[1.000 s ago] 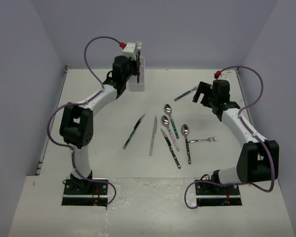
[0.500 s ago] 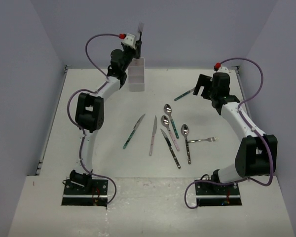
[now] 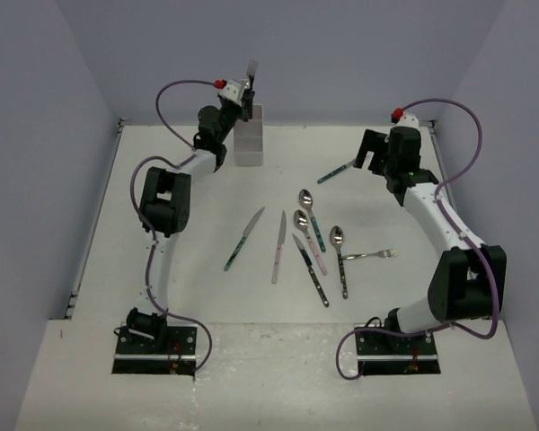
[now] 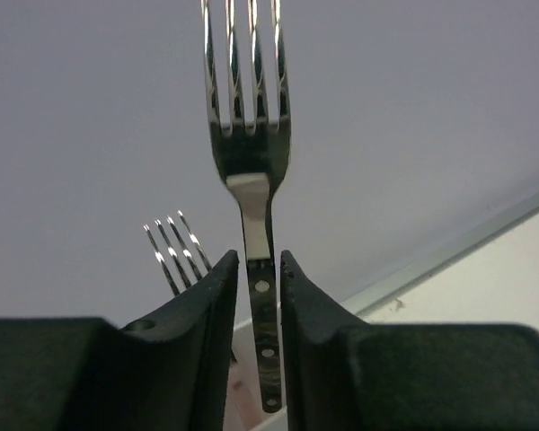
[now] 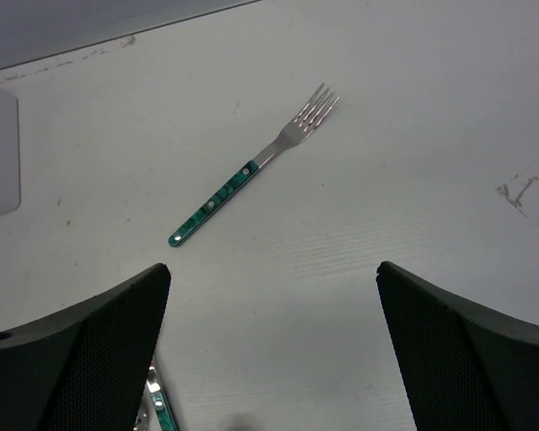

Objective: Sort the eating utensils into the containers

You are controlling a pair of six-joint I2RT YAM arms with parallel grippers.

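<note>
Table: loose utensils mid; left gripper pinches fork over holder

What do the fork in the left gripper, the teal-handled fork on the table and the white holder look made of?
Held fork: polished metal, likely steel, with mirror-bright reflective tines. Teal-handled fork: shiny metal head; marbled teal handle with pale rivets, probably plastic. Holder: white, seemingly plastic with a dull finish; too small to be sure.

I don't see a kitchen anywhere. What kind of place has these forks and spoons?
Probably a robot test booth: plain walls box in a white table, two robot arms are bolted at its edge, and cutlery lies spread out near a holder.
</note>
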